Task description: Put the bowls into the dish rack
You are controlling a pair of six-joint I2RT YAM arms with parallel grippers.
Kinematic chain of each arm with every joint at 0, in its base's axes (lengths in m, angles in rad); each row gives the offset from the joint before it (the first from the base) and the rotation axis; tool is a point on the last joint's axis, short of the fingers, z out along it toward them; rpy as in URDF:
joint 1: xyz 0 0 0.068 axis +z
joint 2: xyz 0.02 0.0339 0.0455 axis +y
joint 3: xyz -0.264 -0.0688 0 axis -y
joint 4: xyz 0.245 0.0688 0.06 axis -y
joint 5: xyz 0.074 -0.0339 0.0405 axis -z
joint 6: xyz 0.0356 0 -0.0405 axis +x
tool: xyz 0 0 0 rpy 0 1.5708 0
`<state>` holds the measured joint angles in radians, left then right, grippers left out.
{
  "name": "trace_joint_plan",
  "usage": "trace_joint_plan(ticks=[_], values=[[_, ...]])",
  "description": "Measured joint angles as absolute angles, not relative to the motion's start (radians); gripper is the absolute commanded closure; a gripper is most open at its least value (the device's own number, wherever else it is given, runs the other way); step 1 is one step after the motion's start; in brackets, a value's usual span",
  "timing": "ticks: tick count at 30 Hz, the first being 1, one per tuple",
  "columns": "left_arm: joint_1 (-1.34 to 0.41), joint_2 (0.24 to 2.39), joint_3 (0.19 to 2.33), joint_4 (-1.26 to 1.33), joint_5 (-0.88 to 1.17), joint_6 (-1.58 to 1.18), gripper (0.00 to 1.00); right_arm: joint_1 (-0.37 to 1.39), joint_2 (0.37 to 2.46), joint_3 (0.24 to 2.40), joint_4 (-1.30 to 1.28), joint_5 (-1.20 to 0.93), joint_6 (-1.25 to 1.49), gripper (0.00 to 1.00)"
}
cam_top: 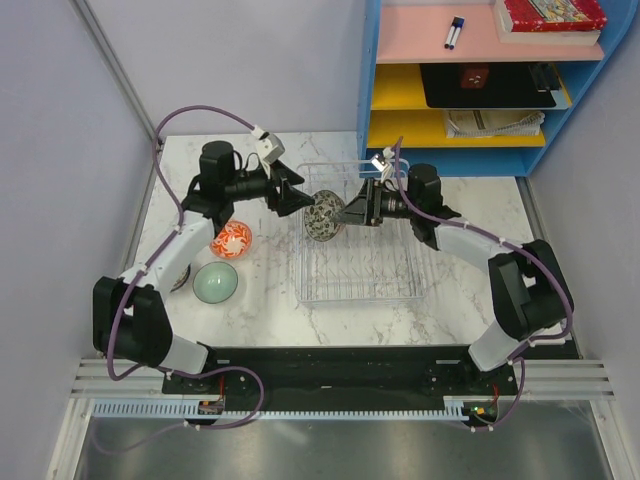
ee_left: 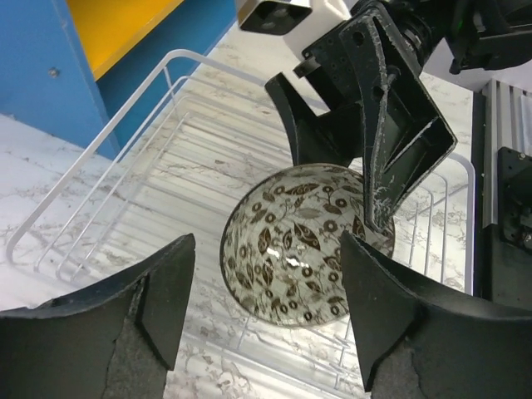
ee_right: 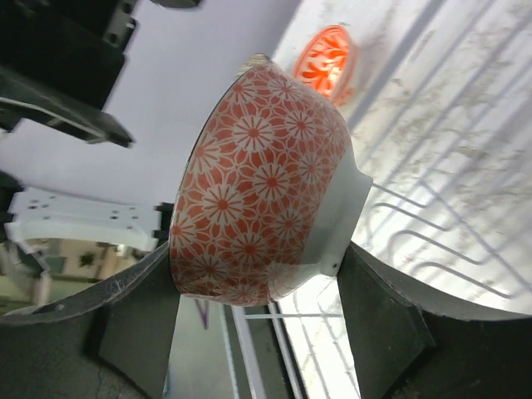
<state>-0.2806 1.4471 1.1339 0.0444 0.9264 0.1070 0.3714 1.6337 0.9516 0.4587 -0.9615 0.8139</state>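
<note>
**Bowl Tipped on Its Side Over the Rack**

On the white marble table (cam_top: 270, 300): the wire dish rack (cam_top: 400, 285), with nothing seen in it yet. Up in the air over its far left end: one patterned bowl (ee_left: 291, 249), brown leaves inside, red flowers outside. Clamped by the right gripper (cam_top: 348, 212), one finger on the mouth side and one on the foot side. Not touched by the left gripper (cam_top: 300, 200), fingers spread wide with nothing between them. Left of the rack, on the table: a red bowl (cam_top: 231, 240) and a pale green bowl (cam_top: 215, 282).

Probably hard and stiff, a bit heavy for something so small. Shiny, so likely slippery. Easy to chip or crack if dropped on the wires. Best pinched at the rim, or across mouth and foot as now.

Round, so no long side. Tipped on edge: mouth facing the left gripper, foot ring facing the right one.
</note>
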Motion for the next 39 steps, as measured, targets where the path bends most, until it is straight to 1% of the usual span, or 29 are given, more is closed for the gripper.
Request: trace_joint_plan(ticks=[5, 9, 11, 16, 20, 23, 30, 39], values=[[-0.162, 1.446, 1.132, 0.047, 0.977, 0.066, 0.18, 0.368, 1.609, 1.038, 0.190, -0.812, 0.615, 1.00], [-0.064, 1.427, 1.108, 0.025, 0.979, 0.057, 0.18, 0.371, 1.572, 1.127, -0.024, -0.607, 0.416, 1.00], [-0.010, 1.415, 1.105, -0.025, 0.979, 0.057, 0.18, 0.380, 1.557, 1.163, -0.112, -0.492, 0.317, 1.00], [0.084, 1.347, 1.076, -0.131, 0.977, 0.083, 0.18, 0.442, 1.553, 1.219, -0.263, -0.207, 0.104, 1.00], [0.124, 1.251, 1.017, -0.214, 0.976, 0.144, 0.17, 0.512, 1.571, 1.242, -0.361, 0.030, -0.051, 1.00], [0.141, 1.199, 0.986, -0.261, 0.970, 0.179, 0.17, 0.546, 1.621, 1.279, -0.399, 0.181, -0.144, 1.00], [0.188, 1.092, 0.896, -0.314, 0.947, 0.248, 0.17, 0.608, 1.716, 1.338, -0.428, 0.422, -0.285, 1.00], [0.276, 1.066, 0.832, -0.319, 0.965, 0.270, 0.17, 0.632, 1.840, 1.394, -0.409, 0.594, -0.414, 1.00]])
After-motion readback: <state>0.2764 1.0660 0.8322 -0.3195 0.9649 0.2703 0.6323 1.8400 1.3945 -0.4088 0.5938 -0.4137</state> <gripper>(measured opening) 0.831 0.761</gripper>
